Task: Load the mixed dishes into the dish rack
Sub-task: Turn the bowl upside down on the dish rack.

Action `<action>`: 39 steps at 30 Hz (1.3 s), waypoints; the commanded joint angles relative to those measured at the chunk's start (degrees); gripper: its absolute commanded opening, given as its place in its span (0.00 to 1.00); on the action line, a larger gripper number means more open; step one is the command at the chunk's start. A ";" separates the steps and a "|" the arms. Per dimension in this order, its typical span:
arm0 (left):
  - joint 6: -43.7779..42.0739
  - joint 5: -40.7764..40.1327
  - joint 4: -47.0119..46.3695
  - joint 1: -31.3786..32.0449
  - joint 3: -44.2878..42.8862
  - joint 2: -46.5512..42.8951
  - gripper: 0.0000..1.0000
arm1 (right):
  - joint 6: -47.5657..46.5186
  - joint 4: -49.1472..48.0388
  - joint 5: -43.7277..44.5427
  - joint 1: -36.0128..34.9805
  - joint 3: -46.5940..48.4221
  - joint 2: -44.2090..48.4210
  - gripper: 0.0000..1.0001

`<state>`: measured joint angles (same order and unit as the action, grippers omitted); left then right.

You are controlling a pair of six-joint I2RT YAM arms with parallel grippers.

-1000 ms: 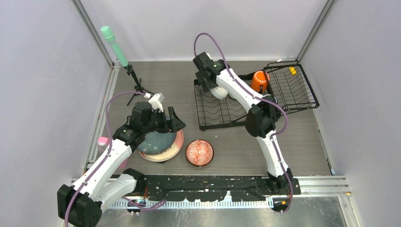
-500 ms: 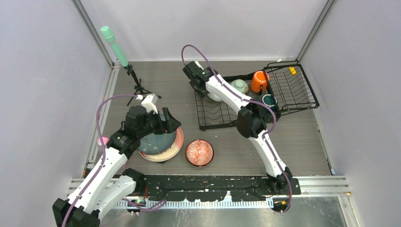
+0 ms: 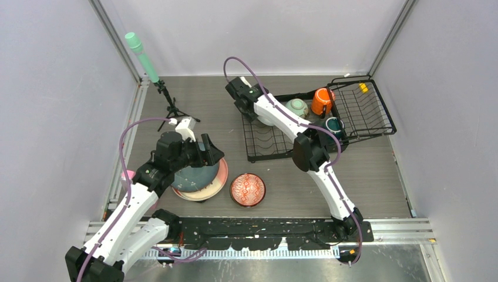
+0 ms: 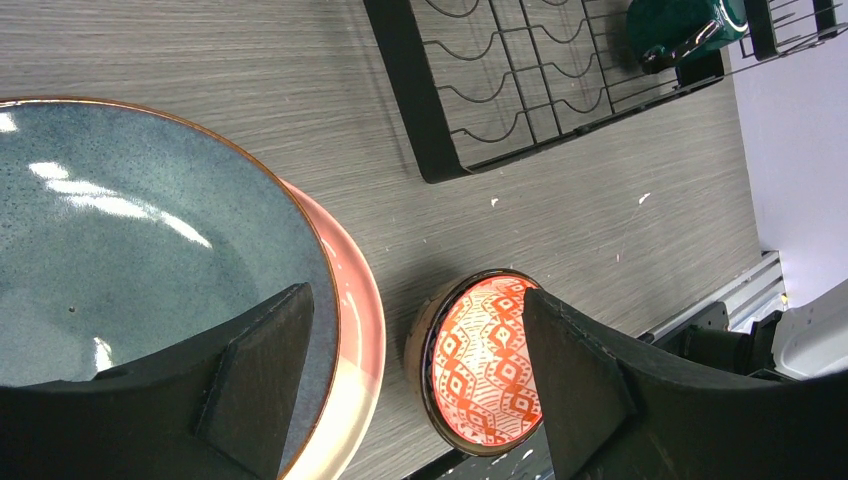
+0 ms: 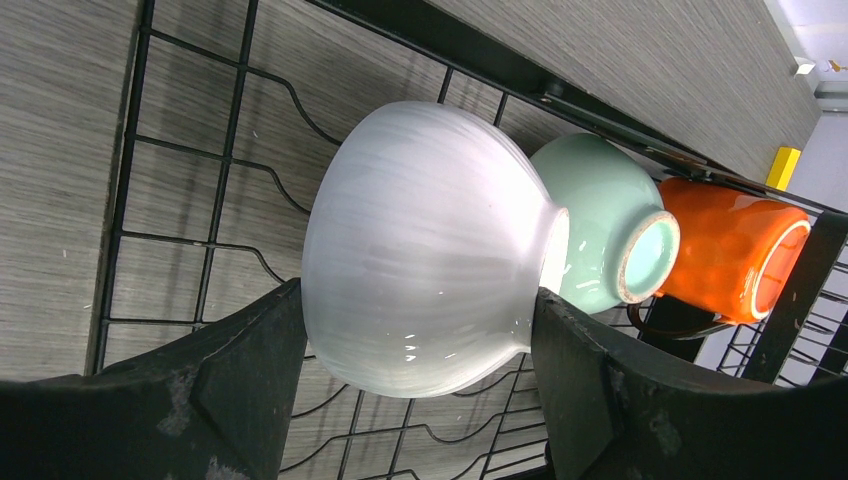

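While the glossy white ceramic bowl (image 5: 430, 250), upturned mint-green bowl (image 5: 600, 235) and orange mug (image 5: 735, 260) sit in the black wire dish rack (image 3: 276, 141), the speckled teal plate (image 4: 130, 250), pink plate (image 4: 360, 340) and patterned bowl (image 3: 247, 189) wait at 7 o'clock. Left gripper (image 4: 410, 380) open, empty; right gripper (image 5: 415, 390) spread around the white bowl. The overhead and left wrist views show the dark teal mug (image 3: 335, 124).

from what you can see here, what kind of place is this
Likely a robot test cell, not a kitchen: plain grey walls, a dish rack on a wood-grain table, and an arm-mounting rail.
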<state>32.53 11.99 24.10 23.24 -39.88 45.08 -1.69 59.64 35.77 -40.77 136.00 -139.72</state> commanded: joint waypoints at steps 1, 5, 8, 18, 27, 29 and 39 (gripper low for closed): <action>-0.19 -0.39 -0.17 0.13 -1.55 -0.32 0.79 | 1.65 -1.61 -5.42 -0.34 1.35 -3.73 0.60; -0.09 -0.56 -0.20 0.13 -1.52 -0.74 0.79 | 2.87 -1.87 -6.12 -0.60 1.15 -4.82 0.62; -0.07 -0.81 0.08 0.13 -1.52 -0.93 0.79 | 3.20 -1.82 -6.00 -0.89 1.15 -5.47 0.67; -0.35 -0.98 1.00 0.13 -2.12 -0.67 0.79 | 4.00 -3.15 -6.14 -1.19 1.12 -7.66 0.74; 0.04 -1.15 0.96 0.13 -2.00 -1.07 0.80 | 5.37 -4.43 -6.55 -1.73 0.78 -8.70 0.82; 0.06 -0.94 1.00 0.14 -2.12 -0.81 0.80 | 5.18 -4.30 -6.69 -1.75 0.69 -8.82 0.82; 0.14 -0.65 1.25 0.13 -2.00 -0.71 0.80 | 5.67 -3.56 -8.62 -1.85 0.39 -8.75 0.88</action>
<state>32.53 11.46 25.58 23.24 -39.94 44.91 -1.67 54.72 39.57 -42.70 137.49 -144.29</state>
